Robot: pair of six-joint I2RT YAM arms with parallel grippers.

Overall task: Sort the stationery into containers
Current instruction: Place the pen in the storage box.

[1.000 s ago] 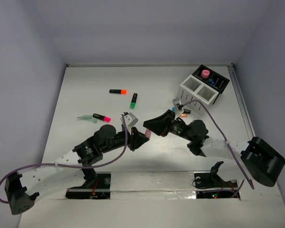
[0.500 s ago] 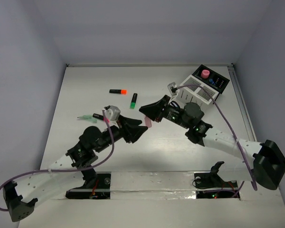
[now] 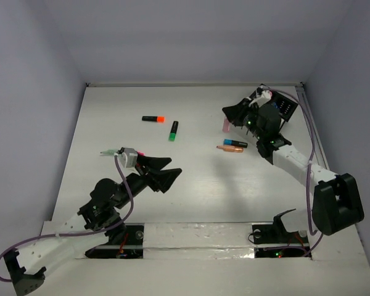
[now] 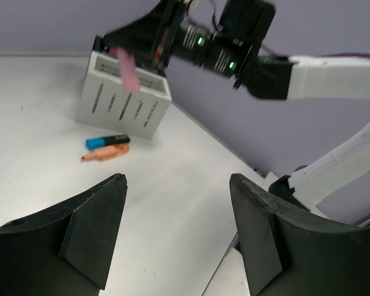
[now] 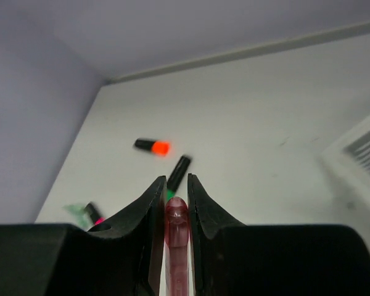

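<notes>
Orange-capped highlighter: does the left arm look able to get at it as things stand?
Probably yes. The left claw is open and empty, and nothing stands between it and the orange-capped highlighter; the green-capped highlighter lies just beside that path.

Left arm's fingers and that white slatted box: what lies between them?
A blue-capped marker and an orange pen, seen in the left wrist view.

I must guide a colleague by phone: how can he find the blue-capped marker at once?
Find the white slatted box at the far right. On its near side, two short items lie side by side. The marker is black with a blue cap; its neighbour, the pen, is all orange.
</notes>
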